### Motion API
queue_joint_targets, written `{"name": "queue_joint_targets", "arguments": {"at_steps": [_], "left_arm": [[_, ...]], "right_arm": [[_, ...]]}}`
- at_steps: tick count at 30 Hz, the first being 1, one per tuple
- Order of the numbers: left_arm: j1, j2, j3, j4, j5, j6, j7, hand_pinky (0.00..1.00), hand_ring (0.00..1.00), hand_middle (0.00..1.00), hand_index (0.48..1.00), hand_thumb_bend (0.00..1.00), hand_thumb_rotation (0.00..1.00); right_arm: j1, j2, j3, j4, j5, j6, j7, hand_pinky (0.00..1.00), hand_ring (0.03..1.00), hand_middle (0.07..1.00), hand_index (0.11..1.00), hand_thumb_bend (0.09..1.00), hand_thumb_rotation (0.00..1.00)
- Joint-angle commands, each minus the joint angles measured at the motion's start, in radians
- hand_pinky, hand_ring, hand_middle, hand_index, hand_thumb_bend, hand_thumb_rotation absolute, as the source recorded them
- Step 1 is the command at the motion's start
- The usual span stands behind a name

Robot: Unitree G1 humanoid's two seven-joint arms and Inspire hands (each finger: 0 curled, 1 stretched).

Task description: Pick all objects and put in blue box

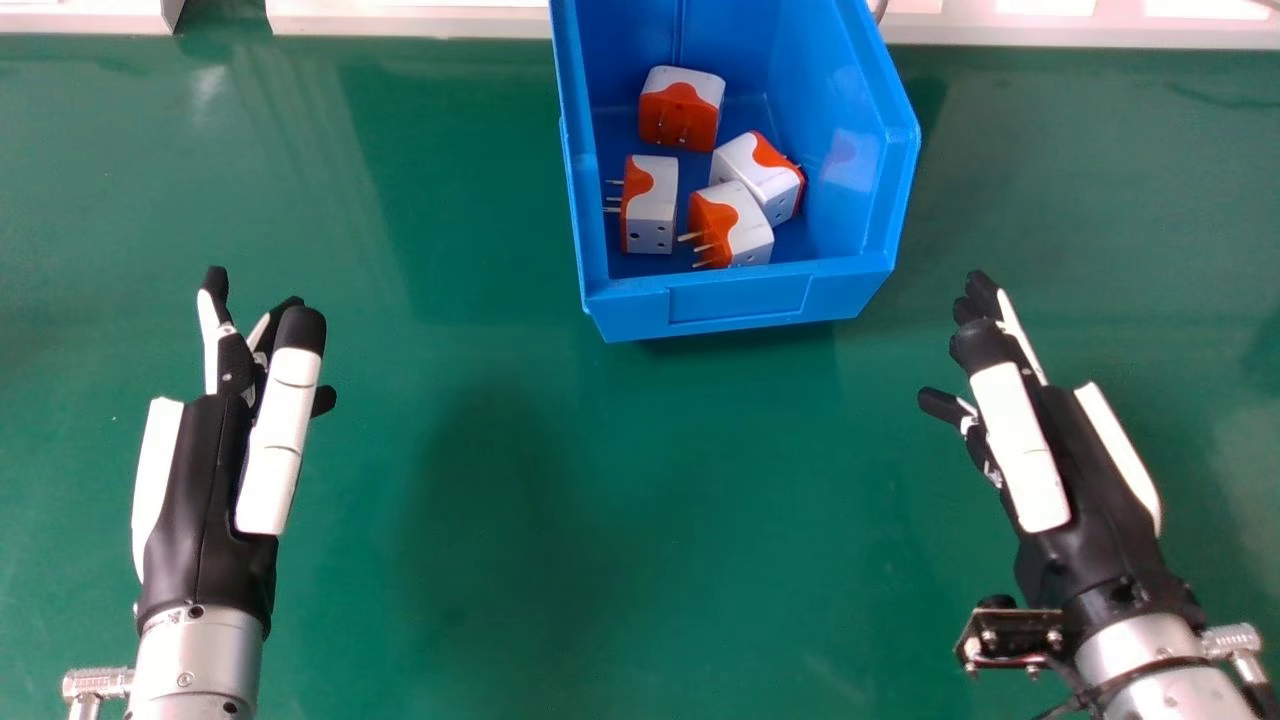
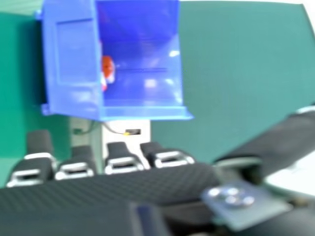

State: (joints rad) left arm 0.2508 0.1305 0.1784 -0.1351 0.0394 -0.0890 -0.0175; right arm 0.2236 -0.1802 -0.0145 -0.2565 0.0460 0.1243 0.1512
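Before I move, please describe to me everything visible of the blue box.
The blue box looks like glossy plastic, with an open top, a thick rim and a framed rectangle on its near wall. It stands upright on the green table, between and mostly beyond the left hand and right hand, touching neither. Four white-and-orange plug adapters lie inside.

Blue box (image 1: 735, 303): nothing legible, ahead, between left hand (image 1: 200, 500) and right hand (image 1: 1080, 480).
Plugs (image 1: 653, 205): nothing legible, beyond both hands.
Silver forearm (image 1: 200, 665): any marks too small to read, just behind left hand.
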Motion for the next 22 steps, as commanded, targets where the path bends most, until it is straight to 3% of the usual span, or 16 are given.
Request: {"name": "queue_joint_targets", "arguments": {"at_steps": [1,5,10,13,17,22], "left_arm": [[-0.007,0.0,-0.001,0.006,0.002,-0.038,0.006,0.8,0.9,0.93,0.946,0.74,1.0],[-0.003,0.005,0.0,0.023,0.002,-0.054,0.005,0.78,0.9,0.92,0.937,0.72,0.99],[0.0,0.015,0.014,0.061,-0.016,-0.096,-0.008,0.76,0.88,0.91,0.928,0.72,0.96],[0.007,0.021,0.019,0.06,-0.017,-0.109,-0.014,0.75,0.88,0.91,0.924,0.71,0.95],[0.01,0.031,0.025,0.056,-0.013,-0.107,-0.022,0.74,0.87,0.9,0.918,0.7,0.94],[0.006,0.037,0.026,0.065,0.007,-0.113,-0.014,0.72,0.87,0.9,0.909,0.72,0.92]], "right_arm": [[-0.038,-0.027,-0.029,0.005,0.03,0.015,0.028,0.84,1.0,1.0,0.994,0.52,1.0],[-0.085,-0.039,-0.044,0.035,0.063,0.057,0.065,0.84,1.0,1.0,0.99,0.444,1.0],[-0.104,-0.025,-0.041,0.056,0.069,0.067,0.073,0.84,1.0,1.0,0.987,0.365,1.0],[-0.099,-0.01,-0.036,0.05,0.074,0.065,0.07,0.84,1.0,1.0,0.987,0.337,1.0],[-0.111,-0.002,-0.039,0.051,0.074,0.053,0.07,0.84,1.0,1.0,0.983,0.324,1.0],[-0.121,-0.004,-0.045,0.068,0.065,0.031,0.066,0.84,1.0,1.0,0.971,0.348,1.0]]}}
